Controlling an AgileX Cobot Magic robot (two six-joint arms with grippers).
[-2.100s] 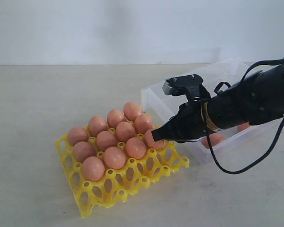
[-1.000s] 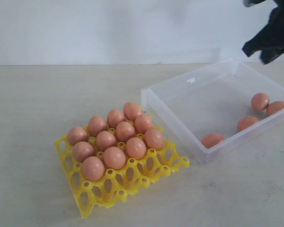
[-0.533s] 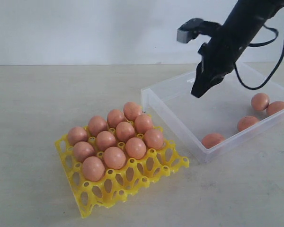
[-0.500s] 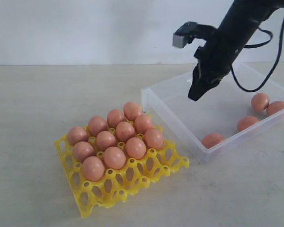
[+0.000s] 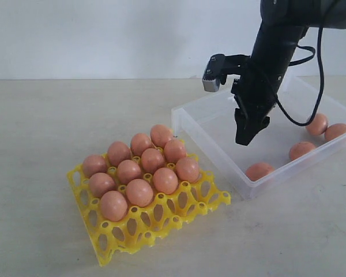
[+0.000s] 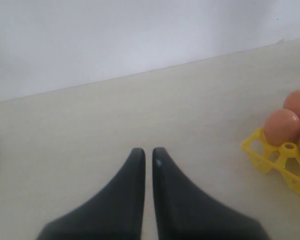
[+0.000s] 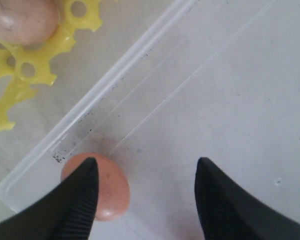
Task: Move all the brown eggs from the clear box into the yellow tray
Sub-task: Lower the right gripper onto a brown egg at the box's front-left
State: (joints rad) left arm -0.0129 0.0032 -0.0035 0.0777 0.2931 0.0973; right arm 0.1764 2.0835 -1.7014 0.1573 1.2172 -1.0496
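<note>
The yellow tray [image 5: 161, 216] holds several brown eggs [image 5: 153, 160] in its rear cups; its front row is bare. Four more brown eggs lie in the clear box [image 5: 207, 135]; the nearest egg [image 5: 258, 171] rests by the front wall. My right gripper [image 5: 245, 138] points down inside the box, above and a little behind that egg. In the right wrist view the right gripper [image 7: 146, 167] is open and empty, with that egg [image 7: 112, 190] beside one finger. My left gripper [image 6: 147, 150] is shut over bare table, the tray corner [image 6: 270, 160] off to its side.
The other boxed eggs [image 5: 301, 150] [image 5: 317, 123] [image 5: 337, 131] lie toward the box's far right side. The box's low front wall [image 7: 115, 95] runs between the tray edge [image 7: 30, 65] and the right gripper. A cable hangs from the right arm.
The right gripper left an egg in the tray, swung up and away, then came down into the clear box and opened its jaws. The eggs in the box have not moved.
</note>
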